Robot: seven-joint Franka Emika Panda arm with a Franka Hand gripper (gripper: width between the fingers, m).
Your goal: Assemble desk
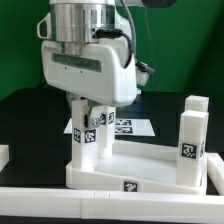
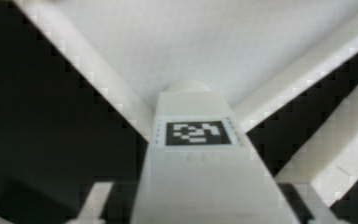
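Note:
The white tabletop panel (image 1: 140, 165) lies at the front with its raised rim up. My gripper (image 1: 88, 118) is shut on a white square leg (image 1: 86, 140) with black-and-white tags, held upright at the panel's corner on the exterior view's left. In the wrist view the leg (image 2: 197, 165) runs down between my fingers (image 2: 101, 200), its tag facing the camera, with the panel (image 2: 176, 50) beyond it. A second leg (image 1: 190, 150) stands upright at the panel's right corner. A third leg (image 1: 197, 108) stands behind it.
The marker board (image 1: 130, 127) lies flat on the black table behind the panel. A long white rail (image 1: 60, 205) runs along the front edge. A green wall is at the back.

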